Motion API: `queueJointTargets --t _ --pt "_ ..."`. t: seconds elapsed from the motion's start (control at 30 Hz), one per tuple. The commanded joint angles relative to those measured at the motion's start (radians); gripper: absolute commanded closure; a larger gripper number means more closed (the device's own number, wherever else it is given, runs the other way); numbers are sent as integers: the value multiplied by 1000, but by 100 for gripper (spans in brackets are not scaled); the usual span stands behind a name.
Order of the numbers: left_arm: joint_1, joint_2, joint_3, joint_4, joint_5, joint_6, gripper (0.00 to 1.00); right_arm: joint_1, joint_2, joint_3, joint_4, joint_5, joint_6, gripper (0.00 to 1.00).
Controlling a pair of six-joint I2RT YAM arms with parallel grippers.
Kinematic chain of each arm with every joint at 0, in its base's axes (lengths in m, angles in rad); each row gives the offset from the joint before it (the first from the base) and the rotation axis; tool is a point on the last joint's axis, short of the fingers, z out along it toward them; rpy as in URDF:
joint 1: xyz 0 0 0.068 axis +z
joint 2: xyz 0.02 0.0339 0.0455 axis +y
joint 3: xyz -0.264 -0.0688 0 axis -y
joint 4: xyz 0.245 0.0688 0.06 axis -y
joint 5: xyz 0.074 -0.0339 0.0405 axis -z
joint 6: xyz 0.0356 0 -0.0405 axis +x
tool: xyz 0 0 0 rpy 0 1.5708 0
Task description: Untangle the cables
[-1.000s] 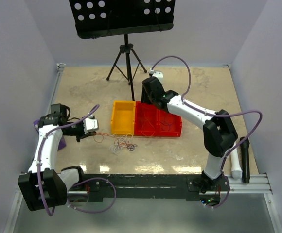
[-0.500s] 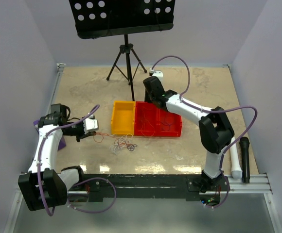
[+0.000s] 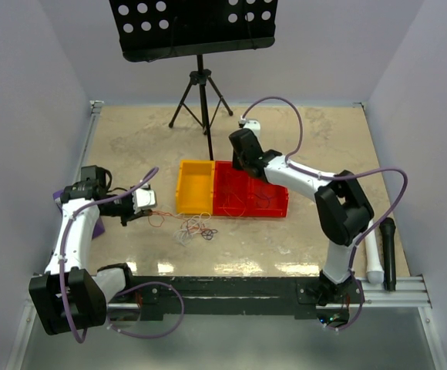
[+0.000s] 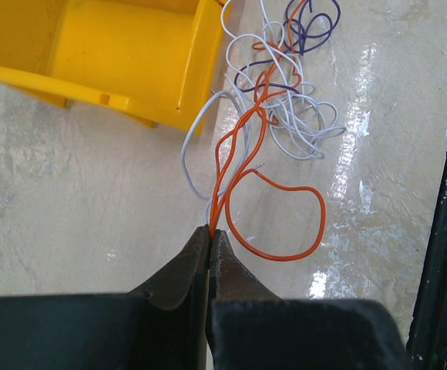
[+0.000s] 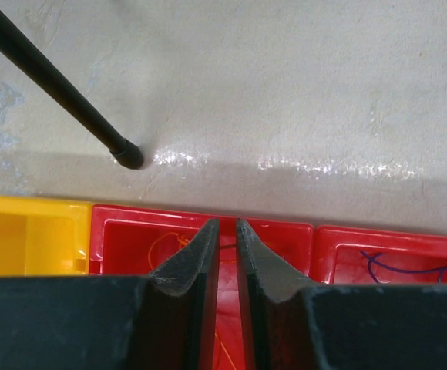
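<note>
Mid-sort at the bench: my left gripper (image 4: pixel 210 231) is clenched on a doubled run of the orange wire (image 4: pixel 281 258), pinched right at the fingertips. The rest of the cables (image 4: pixel 289 116) lie in a loose knot of white, purple and orange on the table (image 4: pixel 69 193), just near of the yellow bin (image 4: pixel 123 54) and to the right of that gripper. They look hair-thin, nearly weightless and limp, and I judge them likely to slide through a light pinch and to drag the whole knot along if pulled hard. A slow draw away from the tangle should suit them better. The best hold seems to be where I have it, on a free run clear of the crossings and not in the knot itself. My right gripper (image 5: pixel 227 231) hangs over the red bin (image 5: pixel 119 254) farther right, its jaws a narrow slit apart with nothing between them.
</note>
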Motion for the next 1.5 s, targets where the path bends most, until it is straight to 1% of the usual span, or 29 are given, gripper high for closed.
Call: queueJointTargets --t 0.0,0.2,0.33,0.43,0.53,0.57,0.63,0.73,0.8,0.87,0.93,1.0,1.13,1.2,1.3,1.47 --pt "5 -13 -8 15 21 9 100 11 -55 -45 21 -30 23 82" --pt "6 -13 -6 15 35 6 100 48 -78 -79 22 -14 40 83" --pt "6 -13 9 0 55 6 100 74 -106 -74 5 26 43 74" --pt "6 -13 35 -26 73 6 100 92 -160 -84 4 48 44 71" --pt "6 -6 69 -60 111 6 100 103 -181 -93 -11 39 46 70" --pt "6 -4 83 -75 131 9 100 111 -184 -94 -22 58 49 68" --pt "6 7 113 -112 170 16 99 132 -210 -97 -35 104 54 59" --pt "6 24 159 -195 210 53 99 173 -304 -129 8 114 34 50" --pt "6 25 190 -207 228 35 98 204 -380 -166 75 64 -15 46" --pt "6 8 207 -207 245 16 99 241 -455 -214 163 -18 -101 43" --pt "6 -15 210 -206 262 15 98 269 -500 -245 235 -82 -152 39" --pt "6 -35 212 -207 282 12 98 281 -523 -254 269 -189 -178 39" --pt "6 -42 222 -206 318 -8 98 304 -504 -237 297 -361 -212 39" --pt "5 -39 232 -209 326 -16 98 321 -478 -237 304 -385 -221 38" --pt "5 -36 233 -207 323 -14 99 339 -450 -263 355 -489 -227 39" --pt "5 -27 229 -207 314 -5 99 358 -370 -258 367 -535 -249 39"
